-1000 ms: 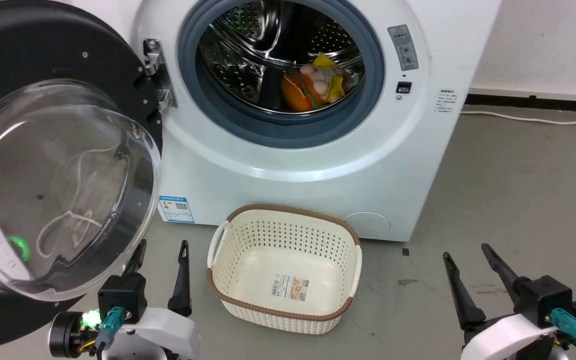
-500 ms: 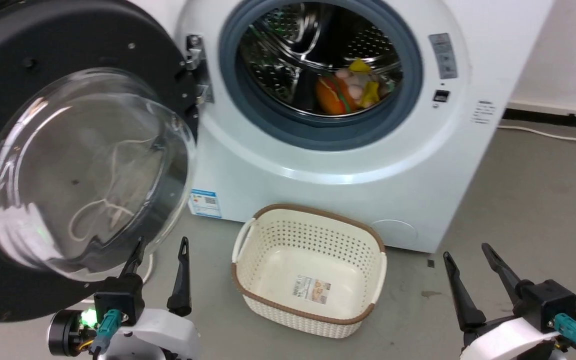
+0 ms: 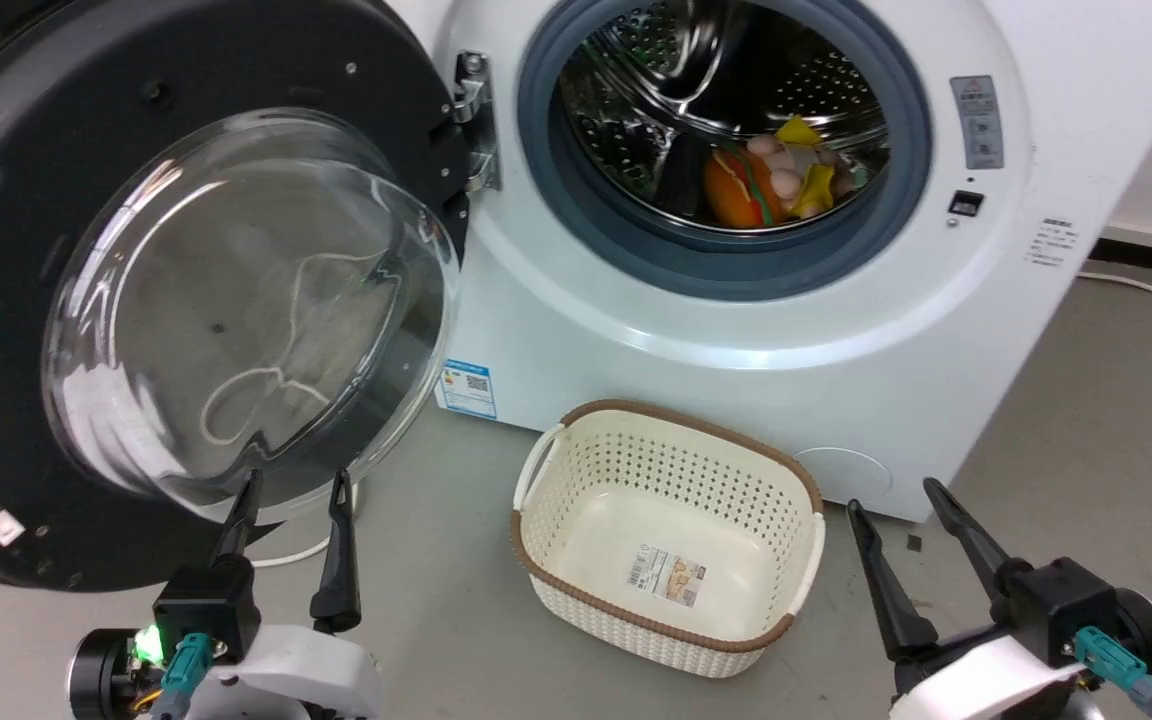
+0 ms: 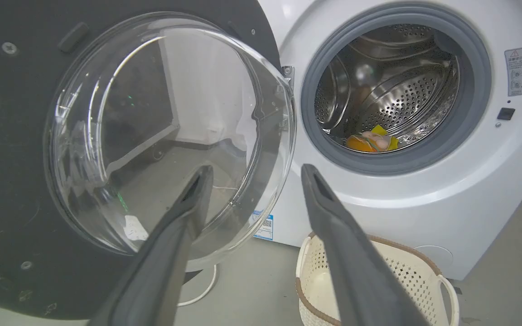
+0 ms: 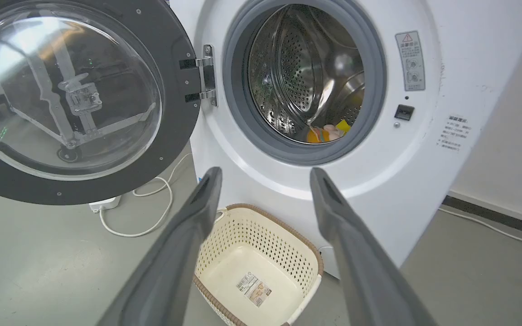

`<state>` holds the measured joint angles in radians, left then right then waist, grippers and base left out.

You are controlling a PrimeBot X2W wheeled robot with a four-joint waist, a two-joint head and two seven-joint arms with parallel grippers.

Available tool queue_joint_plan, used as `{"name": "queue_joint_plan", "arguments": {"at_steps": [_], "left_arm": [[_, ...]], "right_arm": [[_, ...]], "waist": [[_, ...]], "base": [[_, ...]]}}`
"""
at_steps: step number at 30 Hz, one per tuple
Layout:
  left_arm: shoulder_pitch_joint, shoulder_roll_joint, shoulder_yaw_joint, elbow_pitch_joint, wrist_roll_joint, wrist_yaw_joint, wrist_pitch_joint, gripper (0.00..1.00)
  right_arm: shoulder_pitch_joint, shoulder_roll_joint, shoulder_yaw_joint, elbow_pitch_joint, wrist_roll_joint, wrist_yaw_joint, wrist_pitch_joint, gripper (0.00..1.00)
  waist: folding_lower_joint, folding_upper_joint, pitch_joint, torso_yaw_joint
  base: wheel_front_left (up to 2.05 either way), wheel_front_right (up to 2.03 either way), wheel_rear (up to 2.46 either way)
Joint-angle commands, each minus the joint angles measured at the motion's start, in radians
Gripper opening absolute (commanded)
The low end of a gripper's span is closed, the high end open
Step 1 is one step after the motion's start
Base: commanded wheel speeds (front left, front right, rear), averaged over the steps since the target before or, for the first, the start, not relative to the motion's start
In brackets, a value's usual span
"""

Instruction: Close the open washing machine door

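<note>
Grey concrete floor (image 3: 1086,400) is spread beneath the fingers of both arms, and a white washing machine (image 3: 636,330) is seen ahead of them. Its door (image 3: 236,290) is swung wide open and is found straight ahead of, and just above, the tips of the left gripper (image 3: 296,478), with the glass bowl bulging toward them. Whether the glass is touched cannot be told. The hinge (image 3: 471,120) is set up and to the right of those fingers, so the door's free edge is placed far out to their left. The right gripper (image 3: 891,495) is held well apart from the door, with a basket (image 3: 666,412) between the 2 grippers. Both pairs of fingers are spread wide and nothing is held. The left arm is judged the nearer. A push from behind the free edge, rightward toward the drum opening (image 3: 636,80), is called for.
</note>
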<state>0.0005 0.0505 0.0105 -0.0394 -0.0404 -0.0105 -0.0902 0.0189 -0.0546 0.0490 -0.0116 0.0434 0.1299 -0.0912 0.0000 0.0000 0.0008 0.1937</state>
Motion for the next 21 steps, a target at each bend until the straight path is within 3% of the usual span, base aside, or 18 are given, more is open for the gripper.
{"name": "queue_joint_plan", "arguments": {"at_steps": [1,21], "left_arm": [[0.014,0.0,0.004,-0.008,-0.006,0.004,-0.011,1.0],[0.04,0.0,0.022,-0.053,-0.032,0.02,-0.053,1.0]], "right_arm": [[-0.016,0.002,0.008,0.001,0.001,0.0,-0.01,1.0],[-0.043,0.002,0.067,0.019,0.012,0.0,-0.052,1.0]], "waist": [[0.0,0.0,0.002,0.01],[0.0,0.0,0.009,0.097]], "base": [[0.0,0.0,0.0],[0.0,0.0,0.0]]}}
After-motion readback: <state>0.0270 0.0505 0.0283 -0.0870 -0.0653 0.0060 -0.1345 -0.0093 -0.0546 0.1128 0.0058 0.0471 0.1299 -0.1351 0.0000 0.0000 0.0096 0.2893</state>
